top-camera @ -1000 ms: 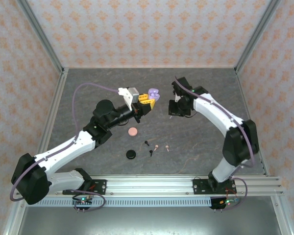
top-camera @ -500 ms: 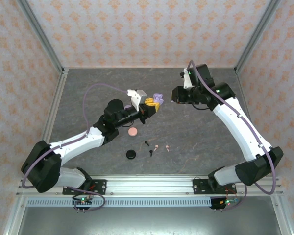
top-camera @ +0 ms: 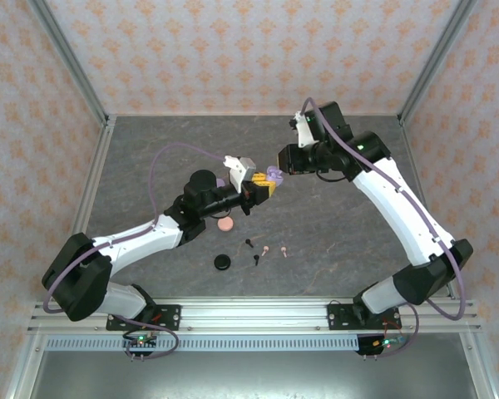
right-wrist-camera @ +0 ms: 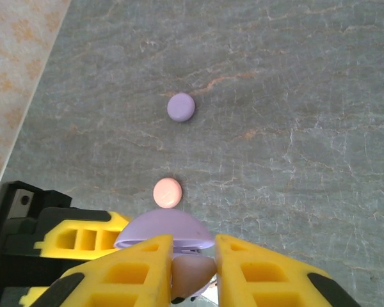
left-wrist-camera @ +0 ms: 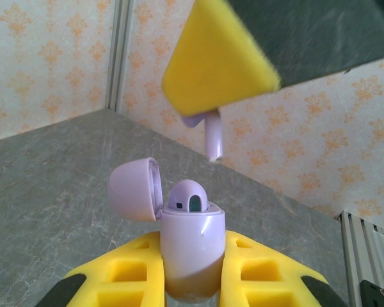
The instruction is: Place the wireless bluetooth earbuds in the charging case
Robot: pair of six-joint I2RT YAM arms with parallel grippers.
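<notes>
Pinching a small lilac stemmed earbud by its round head, the right gripper hangs it stem-down, just above and apart from the mouth of the open lilac charging case, which the left gripper clamps upright.

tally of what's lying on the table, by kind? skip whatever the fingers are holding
Round cases: 3 (lilac case, pink case, black case)
Earbuds: 4 (2 black earbuds, 2 pink earbuds)
Total: 7
</notes>
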